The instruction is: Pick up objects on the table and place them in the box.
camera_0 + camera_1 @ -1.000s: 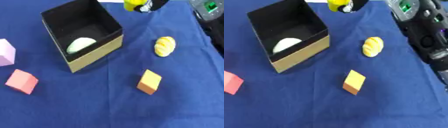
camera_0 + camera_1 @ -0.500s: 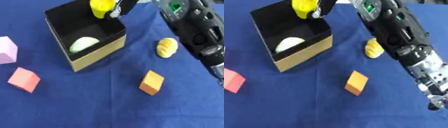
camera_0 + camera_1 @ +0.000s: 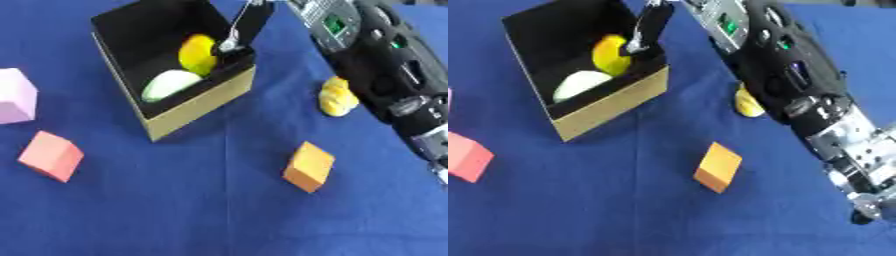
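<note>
Right hand (image 3: 238, 31), w/ fingers open at the rim, releases the yellow object (image 3: 198, 54) inside the black box (image 3: 188, 107) beside a pale green one (image 3: 171, 84). We judge it light, smooth, prob. slippery, so held across its middle; orange block (image 3: 308, 166) and pink block (image 3: 51, 155) wait on the cloth.

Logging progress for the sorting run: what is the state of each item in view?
box: open, upright
yellow object: inside box
pale green object: inside box
right hand: over box rim
yellow lumpy object: on table
orange block: on table
pink block: on table
lilac block: on table
</note>
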### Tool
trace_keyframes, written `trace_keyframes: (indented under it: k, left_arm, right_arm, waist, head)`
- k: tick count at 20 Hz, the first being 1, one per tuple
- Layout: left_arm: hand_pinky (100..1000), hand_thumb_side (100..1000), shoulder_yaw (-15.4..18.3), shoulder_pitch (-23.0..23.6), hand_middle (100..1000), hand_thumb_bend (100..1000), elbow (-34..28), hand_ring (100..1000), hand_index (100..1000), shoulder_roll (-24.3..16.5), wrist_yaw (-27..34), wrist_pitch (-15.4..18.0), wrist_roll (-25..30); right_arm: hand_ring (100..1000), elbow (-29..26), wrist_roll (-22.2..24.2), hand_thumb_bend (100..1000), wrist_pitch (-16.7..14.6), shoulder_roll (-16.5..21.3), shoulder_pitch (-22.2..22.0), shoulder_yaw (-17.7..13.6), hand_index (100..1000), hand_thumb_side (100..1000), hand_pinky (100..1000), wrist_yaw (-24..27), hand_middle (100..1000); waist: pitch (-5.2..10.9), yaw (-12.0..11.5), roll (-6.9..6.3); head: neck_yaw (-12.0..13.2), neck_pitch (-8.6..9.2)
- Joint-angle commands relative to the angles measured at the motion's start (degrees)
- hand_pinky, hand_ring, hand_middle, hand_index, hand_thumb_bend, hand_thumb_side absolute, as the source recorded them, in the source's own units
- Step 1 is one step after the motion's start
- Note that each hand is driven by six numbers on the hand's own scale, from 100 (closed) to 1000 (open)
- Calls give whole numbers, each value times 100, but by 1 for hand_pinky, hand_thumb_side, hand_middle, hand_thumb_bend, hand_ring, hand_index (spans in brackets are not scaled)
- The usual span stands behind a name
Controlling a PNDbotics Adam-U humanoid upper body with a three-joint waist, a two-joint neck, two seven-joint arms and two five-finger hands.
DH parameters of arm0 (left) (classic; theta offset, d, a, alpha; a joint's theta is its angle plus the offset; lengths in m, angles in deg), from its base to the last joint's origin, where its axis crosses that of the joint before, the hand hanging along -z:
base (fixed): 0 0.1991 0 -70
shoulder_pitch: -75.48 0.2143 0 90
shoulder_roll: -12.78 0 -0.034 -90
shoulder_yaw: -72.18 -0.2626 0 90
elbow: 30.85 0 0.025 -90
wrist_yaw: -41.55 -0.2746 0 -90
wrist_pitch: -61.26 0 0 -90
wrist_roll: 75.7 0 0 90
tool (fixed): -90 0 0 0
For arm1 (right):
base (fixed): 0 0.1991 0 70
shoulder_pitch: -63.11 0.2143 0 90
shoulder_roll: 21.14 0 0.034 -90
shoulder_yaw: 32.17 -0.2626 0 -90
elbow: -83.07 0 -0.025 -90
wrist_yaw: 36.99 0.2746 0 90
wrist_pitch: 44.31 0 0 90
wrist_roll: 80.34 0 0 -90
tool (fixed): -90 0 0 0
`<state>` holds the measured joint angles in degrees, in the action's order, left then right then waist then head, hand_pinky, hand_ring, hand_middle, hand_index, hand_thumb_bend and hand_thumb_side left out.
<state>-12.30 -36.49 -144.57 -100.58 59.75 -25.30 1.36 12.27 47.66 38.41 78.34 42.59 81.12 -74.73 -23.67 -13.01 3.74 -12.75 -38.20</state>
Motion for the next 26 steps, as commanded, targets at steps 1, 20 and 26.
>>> trace_keyframes:
  k: [1,20,26]
  left_arm:
    - [852,776,41,-64,757,248,-88,785,923,-130,-8,19,14]
    - [849,771,139,307,756,254,-88,786,921,-219,-88,-33,-126]
    - [848,773,91,255,756,252,-88,786,921,-199,-86,-36,-87]
  right_arm:
    - [898,-30,-26,549,-94,75,100,-97,912,203,880,-139,879]
    - [826,-2023,-314,534,638,1733,-897,-118,845,217,850,1068,776]
    - [830,-2732,-276,552,848,2556,-1719,-147,842,212,852,1321,776]
  waist:
    - [139,-5,-50]
    - [414,725,-200]
    - [393,821,-293]
  head:
    - [-12,38]
    - [366,-201]
    - [374,-192]
